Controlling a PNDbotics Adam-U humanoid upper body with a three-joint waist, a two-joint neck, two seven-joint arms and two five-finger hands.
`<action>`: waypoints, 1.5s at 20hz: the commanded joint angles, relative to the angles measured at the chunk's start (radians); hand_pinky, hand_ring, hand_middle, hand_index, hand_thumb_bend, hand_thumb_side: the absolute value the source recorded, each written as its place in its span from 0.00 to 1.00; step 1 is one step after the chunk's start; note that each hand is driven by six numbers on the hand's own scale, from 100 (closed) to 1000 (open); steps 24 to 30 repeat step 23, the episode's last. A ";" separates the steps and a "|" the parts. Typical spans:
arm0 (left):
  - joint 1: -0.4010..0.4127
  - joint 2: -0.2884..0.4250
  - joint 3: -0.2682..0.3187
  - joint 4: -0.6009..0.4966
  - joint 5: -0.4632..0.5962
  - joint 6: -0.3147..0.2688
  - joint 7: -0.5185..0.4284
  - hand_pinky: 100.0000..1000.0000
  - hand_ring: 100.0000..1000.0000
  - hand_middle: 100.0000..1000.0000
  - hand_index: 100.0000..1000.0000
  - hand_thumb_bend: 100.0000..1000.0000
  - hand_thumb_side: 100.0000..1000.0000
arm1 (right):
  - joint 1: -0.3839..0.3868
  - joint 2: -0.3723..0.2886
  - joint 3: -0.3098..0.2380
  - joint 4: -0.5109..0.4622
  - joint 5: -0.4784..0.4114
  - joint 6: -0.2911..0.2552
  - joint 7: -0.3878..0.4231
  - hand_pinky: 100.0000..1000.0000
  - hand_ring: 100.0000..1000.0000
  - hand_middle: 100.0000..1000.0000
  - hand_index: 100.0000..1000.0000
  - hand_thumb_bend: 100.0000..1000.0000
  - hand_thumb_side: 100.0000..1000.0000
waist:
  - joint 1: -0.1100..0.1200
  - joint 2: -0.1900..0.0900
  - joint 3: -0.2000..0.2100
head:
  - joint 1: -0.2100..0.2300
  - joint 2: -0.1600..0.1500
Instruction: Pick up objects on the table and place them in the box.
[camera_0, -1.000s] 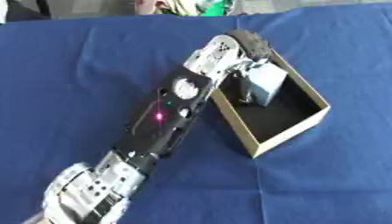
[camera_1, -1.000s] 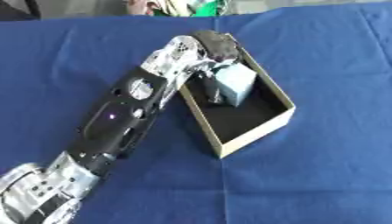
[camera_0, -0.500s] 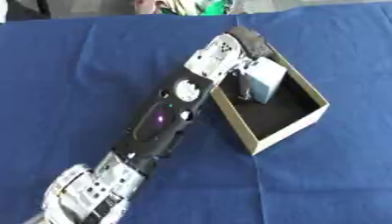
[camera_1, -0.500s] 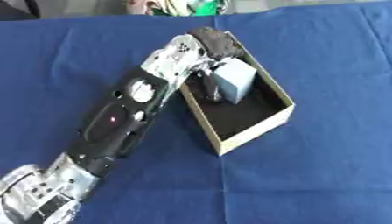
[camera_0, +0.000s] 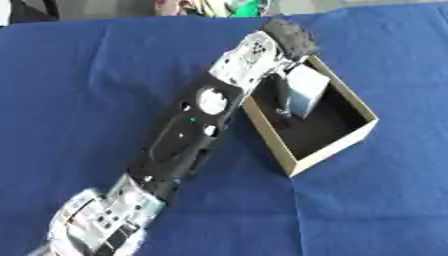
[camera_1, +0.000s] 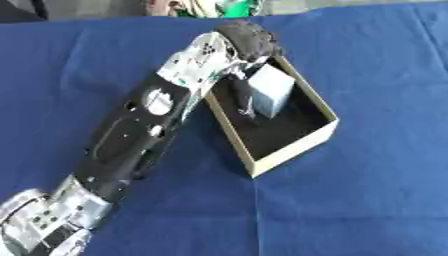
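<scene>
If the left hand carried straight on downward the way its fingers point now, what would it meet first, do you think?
Most likely the dark floor of the open cardboard box: the left hand is open over it, beside a pale grey block, though depth is unclear.

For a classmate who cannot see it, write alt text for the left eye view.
The robot's left hand reaches over an open box with tan walls, fingers open beside a pale grey block inside it. The box sits on a blue cloth, and the black and silver arm crosses the picture from the lower left.
</scene>
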 joint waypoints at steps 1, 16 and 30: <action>-0.019 0.031 0.010 -0.082 0.041 0.020 0.013 0.81 0.94 0.86 0.95 0.91 0.58 | -0.002 -0.020 -0.011 -0.011 0.000 -0.002 -0.005 0.65 0.78 0.60 0.78 0.00 0.95 | 0.001 -0.013 0.003 | -0.009 0.005; 0.075 0.251 0.126 -0.537 0.565 0.318 0.351 0.69 0.71 0.64 0.78 0.51 0.65 | 0.024 -0.054 -0.032 -0.011 0.010 -0.013 -0.028 0.65 0.78 0.60 0.78 0.00 0.95 | -0.001 -0.030 0.070 | -0.098 0.037; 0.223 0.361 0.211 -0.759 0.890 0.461 0.644 0.70 0.68 0.63 0.79 0.44 0.66 | 0.045 -0.068 -0.047 -0.011 0.022 -0.024 -0.045 0.65 0.78 0.61 0.78 0.00 0.96 | -0.017 -0.034 0.125 | -0.121 0.052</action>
